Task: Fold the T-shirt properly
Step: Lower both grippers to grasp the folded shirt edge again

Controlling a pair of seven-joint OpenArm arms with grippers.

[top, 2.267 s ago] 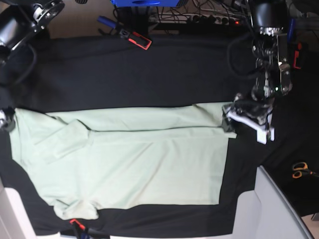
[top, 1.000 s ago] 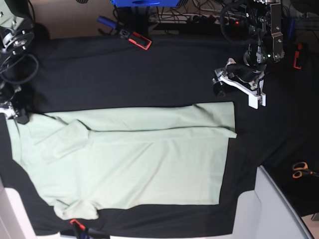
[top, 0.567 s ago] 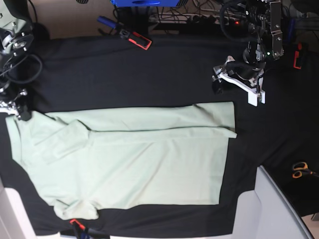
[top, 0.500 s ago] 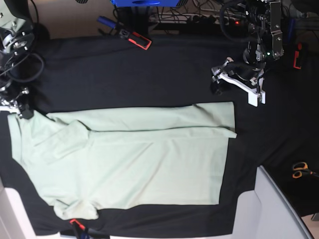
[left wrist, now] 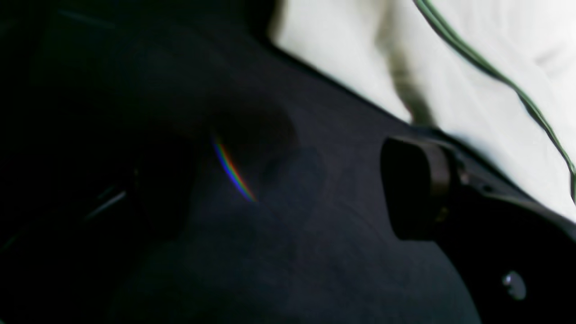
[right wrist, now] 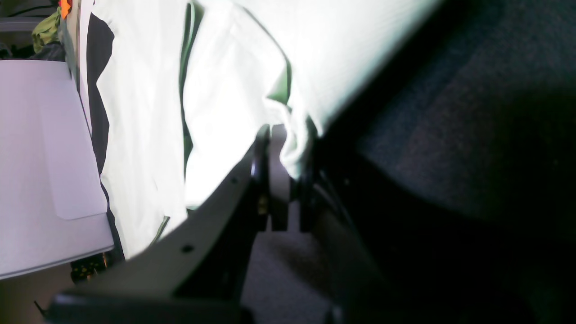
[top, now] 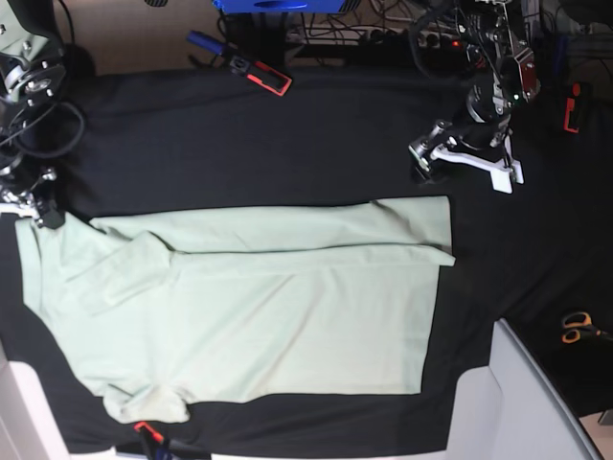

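Mint-green T-shirt [top: 249, 307] spread on the black-draped worktop [top: 287, 144], one arm pinching its corner, the other hanging clear.

From where I stand, the shirt lies mostly flat across the far half of the cloth, with its near long edge folded over into a narrow band. The right gripper [top: 34, 213] sits at the shirt's near corner on the base view's left; its wrist view shows the jaws closed tight on a bunched bit of pale fabric [right wrist: 294, 148], with the rest of the shirt stretching away behind it. The left gripper [top: 465, 161] hovers over bare black cloth, just short of the shirt's other near corner and not touching it, its jaws spread wide with nothing between them; its own camera sees the shirt's edge [left wrist: 450, 67] just past one dark fingertip [left wrist: 411, 189].
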